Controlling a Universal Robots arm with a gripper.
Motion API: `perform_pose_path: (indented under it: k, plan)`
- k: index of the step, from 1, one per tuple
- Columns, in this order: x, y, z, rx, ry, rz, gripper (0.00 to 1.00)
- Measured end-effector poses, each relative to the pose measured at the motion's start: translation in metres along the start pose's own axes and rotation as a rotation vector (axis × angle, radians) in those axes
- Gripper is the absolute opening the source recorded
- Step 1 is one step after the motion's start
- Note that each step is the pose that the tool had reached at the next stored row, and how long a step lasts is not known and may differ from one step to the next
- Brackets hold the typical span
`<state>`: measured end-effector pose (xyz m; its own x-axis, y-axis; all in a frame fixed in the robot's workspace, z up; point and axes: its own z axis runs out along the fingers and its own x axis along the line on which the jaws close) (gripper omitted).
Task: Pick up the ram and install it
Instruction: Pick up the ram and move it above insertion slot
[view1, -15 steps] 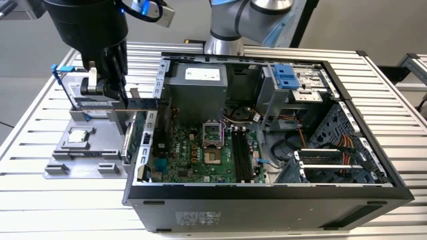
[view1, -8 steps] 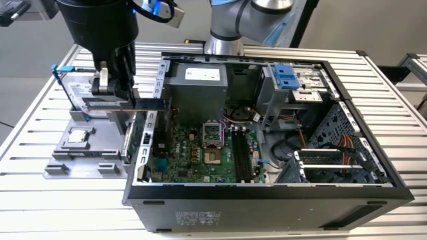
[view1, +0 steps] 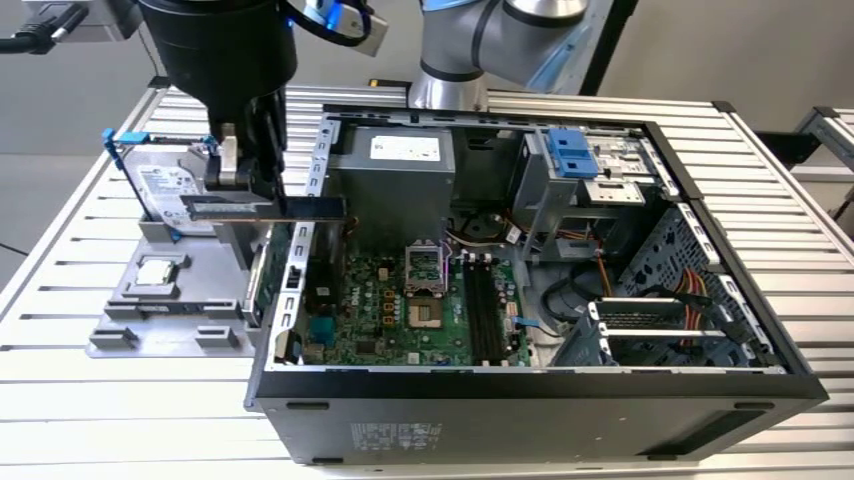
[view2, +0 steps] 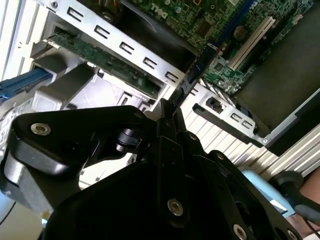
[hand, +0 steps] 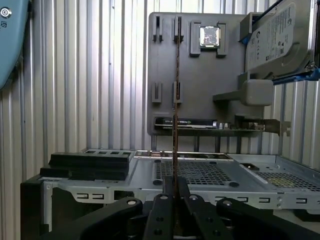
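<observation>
In the exterior view the black, barrel-shaped pincer hangs over the side wall of the open computer case. Its fingers pinch the ram, a thin flat stick held level. The ram pokes out from the tips toward the exterior view's right, above the case's edge. Below the pincer, to the exterior view's left, sits a grey moulded holder with a boxy hard drive and a square silver chip. Inside the case, to the exterior view's right of the pincer, lies the green motherboard. Everything rests on a ribbed metal table.

In the second wrist view the matte black pincer is pressed onto the ram. The ram is a dark bluish strip running away from the tips over slotted sheet metal.

In the first wrist view the ram appears edge-on, a hairline rising from the tips. The holder, chip and drive lie beyond it, and a perforated case panel lies nearer.
</observation>
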<state>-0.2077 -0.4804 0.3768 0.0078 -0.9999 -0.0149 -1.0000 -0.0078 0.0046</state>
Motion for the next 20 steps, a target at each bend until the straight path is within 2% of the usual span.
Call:
perform_pose_path:
  k: [11,20]
  plan:
    - [0.0001,-0.0163,-0.0001,-0.0001,0.0,0.0,0.0]
    - [0.0001,-0.0196,-0.0001,-0.0002,0.0,0.0,0.0]
